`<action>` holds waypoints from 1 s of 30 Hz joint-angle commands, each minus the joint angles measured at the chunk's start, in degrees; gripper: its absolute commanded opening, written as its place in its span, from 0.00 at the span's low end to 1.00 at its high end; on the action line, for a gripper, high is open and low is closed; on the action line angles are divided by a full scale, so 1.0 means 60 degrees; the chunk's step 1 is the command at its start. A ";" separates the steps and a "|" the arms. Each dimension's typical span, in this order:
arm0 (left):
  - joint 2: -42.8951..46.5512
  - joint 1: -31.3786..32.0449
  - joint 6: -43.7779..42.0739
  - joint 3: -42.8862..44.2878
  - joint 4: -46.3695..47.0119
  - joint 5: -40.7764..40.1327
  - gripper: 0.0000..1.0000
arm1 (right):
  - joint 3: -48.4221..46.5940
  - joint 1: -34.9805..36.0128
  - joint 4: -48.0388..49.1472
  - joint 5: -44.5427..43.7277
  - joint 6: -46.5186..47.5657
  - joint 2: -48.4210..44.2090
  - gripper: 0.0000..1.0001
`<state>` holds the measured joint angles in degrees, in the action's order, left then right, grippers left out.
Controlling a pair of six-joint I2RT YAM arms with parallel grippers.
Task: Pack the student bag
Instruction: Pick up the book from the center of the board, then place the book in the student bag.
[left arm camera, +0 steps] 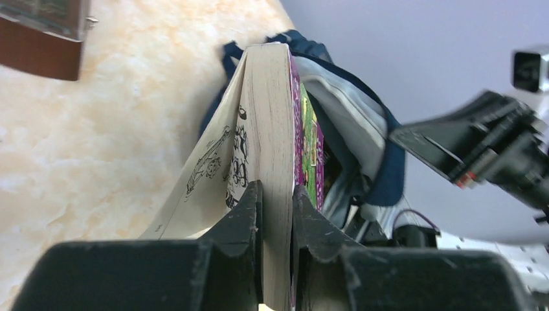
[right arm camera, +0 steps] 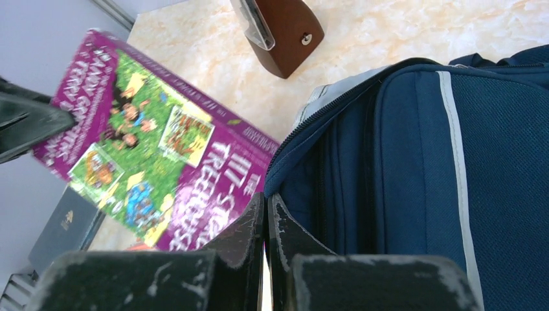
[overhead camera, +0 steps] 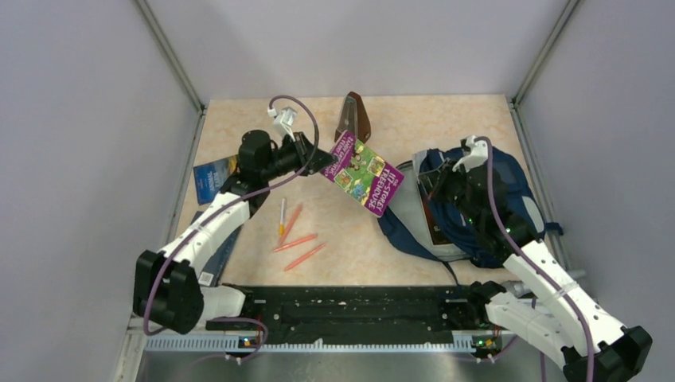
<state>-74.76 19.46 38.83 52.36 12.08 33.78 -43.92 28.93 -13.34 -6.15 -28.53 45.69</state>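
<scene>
The student bag (overhead camera: 509, 191) lies at the right of the table, navy with a pale stripe (right arm camera: 456, 162), its mouth turned left and open (left arm camera: 382, 168). My right gripper (overhead camera: 436, 177) (right arm camera: 266, 197) is shut at the bag's opening edge, and the blue hem sits right at its fingertips. My left gripper (overhead camera: 322, 161) (left arm camera: 276, 194) is shut on a purple picture book (overhead camera: 362, 173) (left arm camera: 275, 129) (right arm camera: 149, 149). It holds the book above the table just left of the bag's mouth, and one loose page hangs out on the left side. A book (overhead camera: 436, 219) shows inside the bag.
A brown wooden metronome-like object (overhead camera: 353, 118) (right arm camera: 285, 39) stands at the back middle. Several orange pens (overhead camera: 294, 243) lie on the table in front of the left arm. A dark blue book (overhead camera: 213, 179) lies at the left edge. Grey walls close in the sides and back.
</scene>
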 commanded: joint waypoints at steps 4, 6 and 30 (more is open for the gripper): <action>0.1454 0.0323 -0.1053 0.0927 -0.1910 0.1405 0.00 | -0.1153 -0.0060 0.1119 0.0307 0.0096 -0.0252 0.00; 0.1540 0.0437 -0.1314 0.1117 -0.2861 0.1659 0.00 | -0.1247 -0.0061 0.1098 0.0297 0.0139 -0.0300 0.00; -0.3661 0.2601 -0.0882 0.3705 -0.2221 0.1497 0.00 | -0.1410 -0.0060 0.0998 0.0739 -0.0089 -0.0231 0.00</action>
<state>-93.43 34.17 30.76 70.30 -9.06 42.41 -47.37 28.80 -14.41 -4.51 -27.73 45.69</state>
